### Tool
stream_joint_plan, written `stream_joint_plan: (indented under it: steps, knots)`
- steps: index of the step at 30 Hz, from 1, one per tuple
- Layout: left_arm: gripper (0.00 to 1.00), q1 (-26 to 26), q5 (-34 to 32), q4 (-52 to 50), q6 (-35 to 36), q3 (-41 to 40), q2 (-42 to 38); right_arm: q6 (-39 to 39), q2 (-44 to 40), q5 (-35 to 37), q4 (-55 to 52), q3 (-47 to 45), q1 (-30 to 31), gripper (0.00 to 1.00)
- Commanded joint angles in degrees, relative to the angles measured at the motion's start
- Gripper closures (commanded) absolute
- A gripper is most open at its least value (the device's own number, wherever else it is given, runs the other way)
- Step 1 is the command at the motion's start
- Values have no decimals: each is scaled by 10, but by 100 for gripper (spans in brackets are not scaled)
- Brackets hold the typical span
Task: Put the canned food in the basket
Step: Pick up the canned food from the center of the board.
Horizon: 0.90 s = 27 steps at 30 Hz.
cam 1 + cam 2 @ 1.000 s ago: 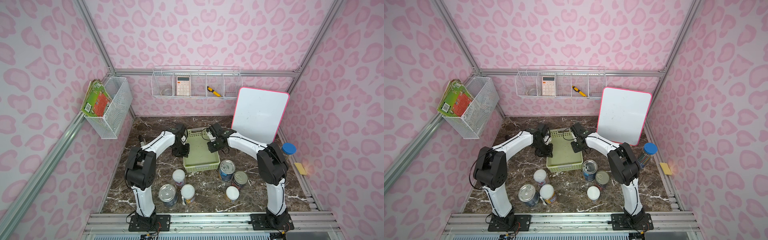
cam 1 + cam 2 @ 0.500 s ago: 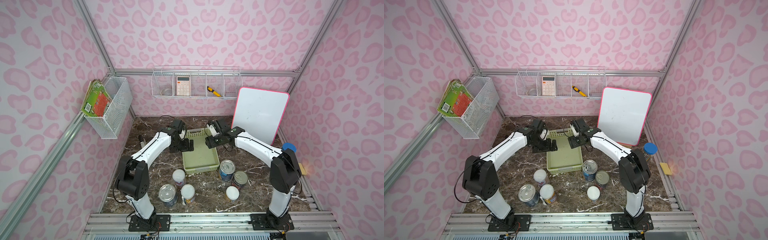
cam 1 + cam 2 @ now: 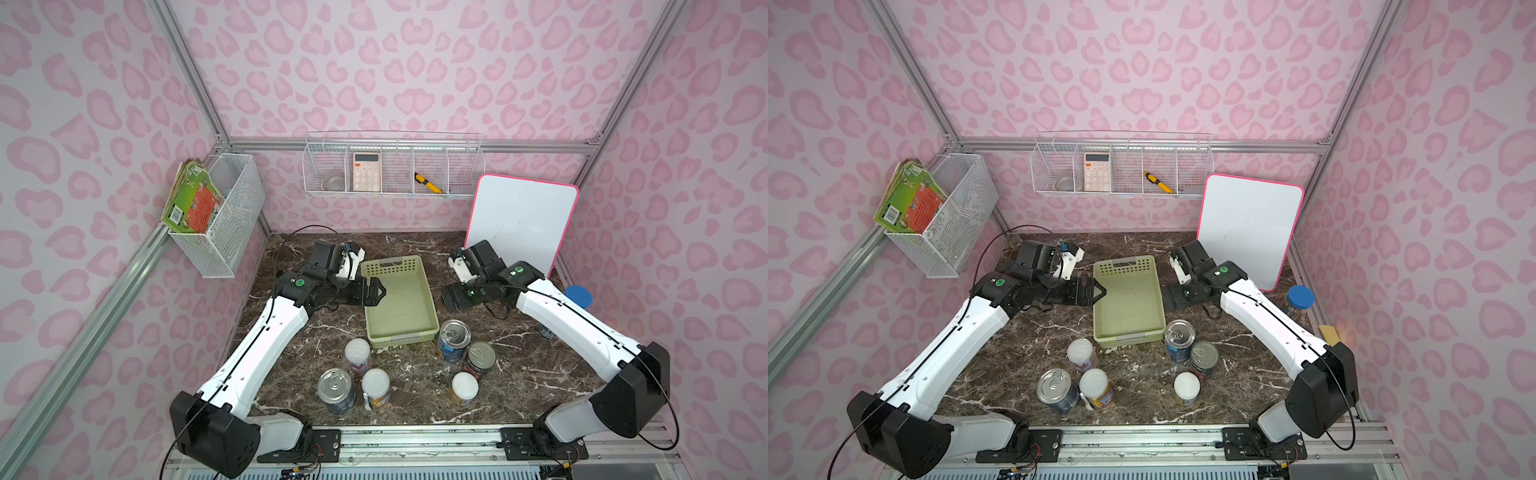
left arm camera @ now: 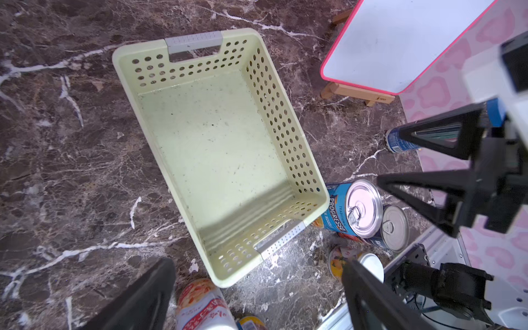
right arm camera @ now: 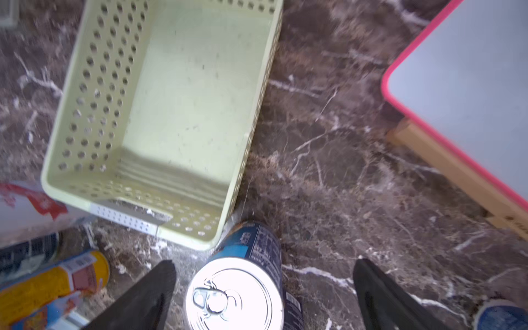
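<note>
The basket (image 3: 401, 303) sits empty at centre. Six cans (image 3: 376, 380) stand outside it, at its 5 and 7 o'clock. My left pincer (image 3: 374, 291) and right pincer (image 3: 449, 299) gape, holding nothing. First pick, I judge: lower the right around the blue-label can (image 5: 234, 294), then squeeze.

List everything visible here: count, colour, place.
basket: 1, light green, table centre, empty
silver-topped cans: 3, blue or dark labels, table front
white-lidded cans: 3, table front
whiteboard: 1, pink-edged, back right
tube: 1, blue cap, right edge
wire baskets: 2, white, walls
calculator: 1, white, back wire basket
tool: 1, yellow, back wire basket
book: 1, green, side wire basket
left claw: 1, black, open, at basket's left rim
right claw: 1, black, open, right of basket
</note>
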Motion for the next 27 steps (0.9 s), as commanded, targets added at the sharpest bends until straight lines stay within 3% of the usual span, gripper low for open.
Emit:
stream_joint_plan:
  steps: [1,19,22,27]
  knots:
    - [5,-2,16,-30,9,-12,-17,-11,9,-35,-3,-20,9,0]
    - [3,-7,-15,-86,-5,-81,-100,-10,33,-30,12,-116,46,0]
    - [4,-7,-15,-98,-10,-80,-99,-10,43,-24,19,-119,51,8]
    - [7,-7,-50,-153,-34,-79,-110,-10,46,12,2,-103,54,30]
